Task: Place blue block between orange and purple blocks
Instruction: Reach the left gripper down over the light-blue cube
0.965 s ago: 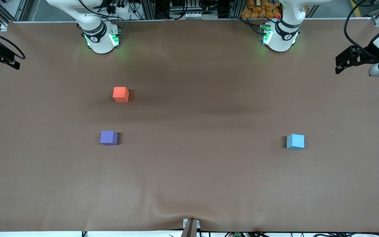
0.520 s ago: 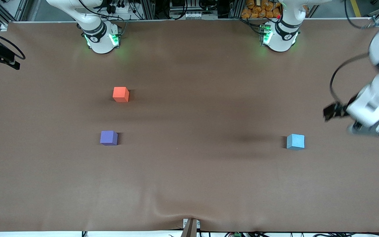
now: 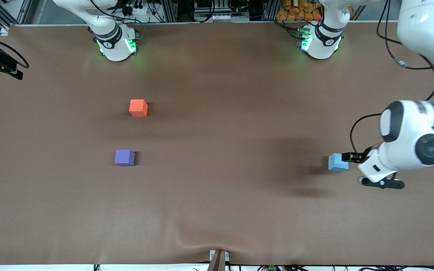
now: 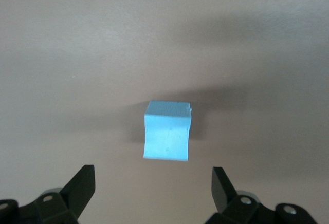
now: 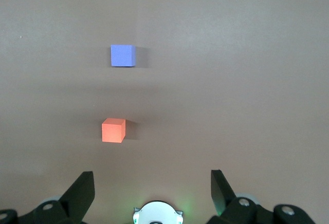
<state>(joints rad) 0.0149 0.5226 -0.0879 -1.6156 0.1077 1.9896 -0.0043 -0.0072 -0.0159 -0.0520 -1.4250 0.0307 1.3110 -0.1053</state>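
The blue block point(image 3: 338, 162) sits on the brown table toward the left arm's end. My left gripper point(image 3: 352, 165) is well above it; one finger's tip overlaps the block's edge in the front view. In the left wrist view the gripper point(image 4: 152, 169) is open and empty, with the block point(image 4: 167, 136) ahead of its fingertips. The orange block point(image 3: 138, 107) and the purple block point(image 3: 124, 157) sit toward the right arm's end, the purple one nearer the front camera. My right gripper point(image 5: 150, 175) is open and empty, waiting high above its base, and sees the orange block point(image 5: 113, 130) and the purple block point(image 5: 123, 55).
The brown table cover point(image 3: 217, 195) has a wrinkle at its front edge. The right arm's base point(image 3: 115, 43) and the left arm's base point(image 3: 320, 39) stand along the back edge. A gap about two blocks wide lies between the orange and purple blocks.
The left arm has swung down from the table's end to well above the blue block. The blocks and the right arm have not moved.
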